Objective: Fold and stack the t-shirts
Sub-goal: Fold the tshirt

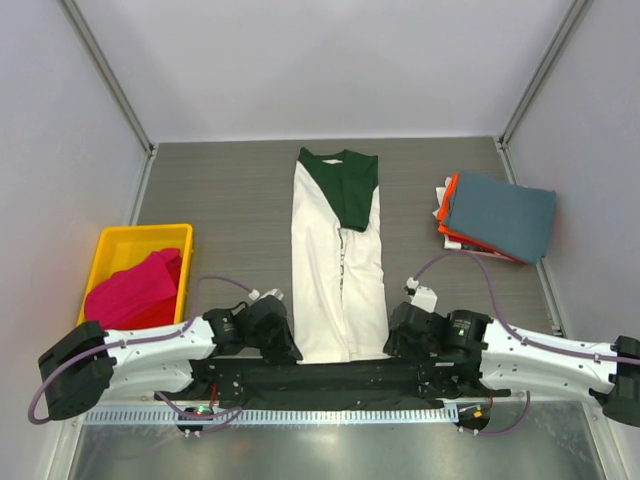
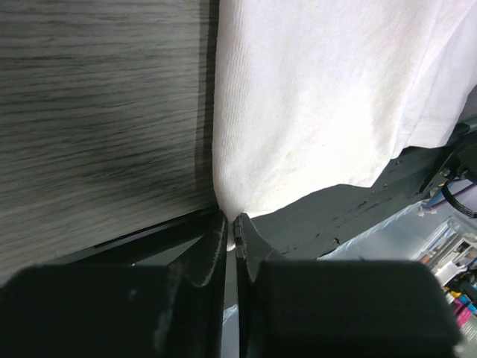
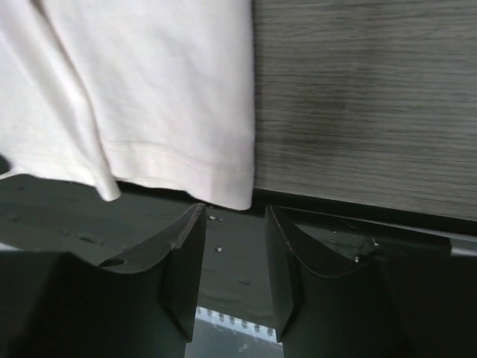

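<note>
The cream-white t-shirt (image 1: 335, 270) with dark green collar lies folded lengthwise into a narrow strip down the table's middle. My left gripper (image 1: 283, 350) is shut on its near-left hem corner; in the left wrist view (image 2: 230, 218) the white cloth (image 2: 313, 112) is pinched between the fingers. My right gripper (image 1: 400, 345) is open at the near-right hem corner; in the right wrist view (image 3: 232, 212) the hem (image 3: 186, 160) lies just beyond the fingertips, apart from them. A folded slate-blue shirt (image 1: 500, 215) lies on an orange one (image 1: 450, 236) at the right. A magenta shirt (image 1: 135, 290) sits in the bin.
The yellow plastic bin (image 1: 110, 250) stands at the left. A black base bar (image 1: 330, 378) runs along the table's near edge under both grippers. Grey wood-grain table (image 1: 220, 200) shows around the shirt. Walls close in at left, right and back.
</note>
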`<act>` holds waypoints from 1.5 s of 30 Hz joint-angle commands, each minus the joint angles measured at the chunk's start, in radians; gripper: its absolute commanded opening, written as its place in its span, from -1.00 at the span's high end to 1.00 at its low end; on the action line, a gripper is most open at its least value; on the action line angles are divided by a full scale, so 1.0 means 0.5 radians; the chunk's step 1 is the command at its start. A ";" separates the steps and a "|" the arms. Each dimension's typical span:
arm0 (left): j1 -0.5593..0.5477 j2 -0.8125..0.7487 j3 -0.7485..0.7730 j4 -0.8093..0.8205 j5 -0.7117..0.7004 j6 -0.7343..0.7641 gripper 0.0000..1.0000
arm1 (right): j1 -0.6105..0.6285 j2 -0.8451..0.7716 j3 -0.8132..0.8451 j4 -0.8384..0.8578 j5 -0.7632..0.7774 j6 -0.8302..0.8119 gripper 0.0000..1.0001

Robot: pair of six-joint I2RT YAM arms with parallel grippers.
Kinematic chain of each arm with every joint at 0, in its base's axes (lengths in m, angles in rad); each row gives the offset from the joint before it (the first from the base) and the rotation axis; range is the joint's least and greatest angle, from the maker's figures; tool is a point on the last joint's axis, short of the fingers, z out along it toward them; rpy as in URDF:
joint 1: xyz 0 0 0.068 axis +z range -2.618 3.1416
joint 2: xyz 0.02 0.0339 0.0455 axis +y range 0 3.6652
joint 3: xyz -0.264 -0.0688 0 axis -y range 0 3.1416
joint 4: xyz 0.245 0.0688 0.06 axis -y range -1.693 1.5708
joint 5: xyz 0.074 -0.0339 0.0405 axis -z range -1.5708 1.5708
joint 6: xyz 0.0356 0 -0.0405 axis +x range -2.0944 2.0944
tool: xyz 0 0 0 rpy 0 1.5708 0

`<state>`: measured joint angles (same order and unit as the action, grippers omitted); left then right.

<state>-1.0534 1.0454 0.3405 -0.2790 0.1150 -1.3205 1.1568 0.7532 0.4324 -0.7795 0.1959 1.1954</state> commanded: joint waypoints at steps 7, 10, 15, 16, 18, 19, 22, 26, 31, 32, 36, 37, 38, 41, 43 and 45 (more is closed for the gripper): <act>-0.010 -0.305 -0.141 0.067 -0.074 -0.096 0.99 | 0.012 0.380 0.059 0.040 0.216 0.076 0.21; -0.007 -0.308 -0.147 0.070 -0.049 -0.090 0.99 | 0.012 0.331 0.028 0.117 0.194 0.100 0.22; -0.007 -0.272 -0.150 0.073 -0.024 -0.074 0.99 | 0.012 0.129 0.034 0.108 0.213 0.159 0.20; -0.007 -0.269 -0.150 0.079 -0.024 -0.074 0.99 | 0.012 0.114 0.040 0.102 0.219 0.165 0.20; -0.007 -0.281 -0.153 0.079 -0.024 -0.071 1.00 | 0.012 0.092 0.059 0.047 0.234 0.171 0.20; -0.007 -0.287 -0.153 0.076 -0.028 -0.071 0.99 | 0.012 0.104 0.113 -0.014 0.286 0.189 0.23; -0.010 -0.299 -0.159 0.076 -0.021 -0.077 0.99 | 0.012 0.230 0.218 -0.193 0.372 0.153 0.21; -0.007 -0.299 -0.156 0.073 -0.027 -0.074 1.00 | 0.012 0.258 0.151 0.049 0.241 0.104 0.17; -0.007 -0.327 -0.159 0.073 -0.015 -0.083 0.99 | 0.012 0.374 0.062 0.197 0.191 0.116 0.17; -0.010 -0.333 -0.162 0.073 -0.015 -0.083 0.99 | 0.012 0.411 0.040 0.227 0.170 0.119 0.17; -0.010 -0.354 -0.159 0.046 -0.021 -0.077 1.00 | 0.012 0.451 -0.110 0.424 0.029 0.140 0.24; -0.010 -0.354 -0.159 0.043 -0.012 -0.080 0.99 | 0.012 0.448 -0.119 0.424 0.019 0.146 0.38; -0.010 -0.364 -0.159 0.040 -0.012 -0.083 1.00 | 0.012 0.436 -0.125 0.421 0.010 0.146 0.47; -0.010 -0.400 -0.153 0.030 0.000 -0.090 1.00 | 0.018 0.337 -0.122 0.399 -0.036 0.137 0.82; -0.010 -0.425 -0.141 0.009 0.000 -0.093 1.00 | 0.018 0.237 -0.070 0.317 -0.036 0.134 0.97; -0.007 -0.471 -0.126 -0.034 0.000 -0.102 1.00 | 0.015 0.154 0.006 0.207 -0.030 0.125 0.98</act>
<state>-1.0534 0.8448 0.2642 -0.2768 0.1024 -1.3575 1.1576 0.8856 0.3897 -0.6056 0.1951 1.2598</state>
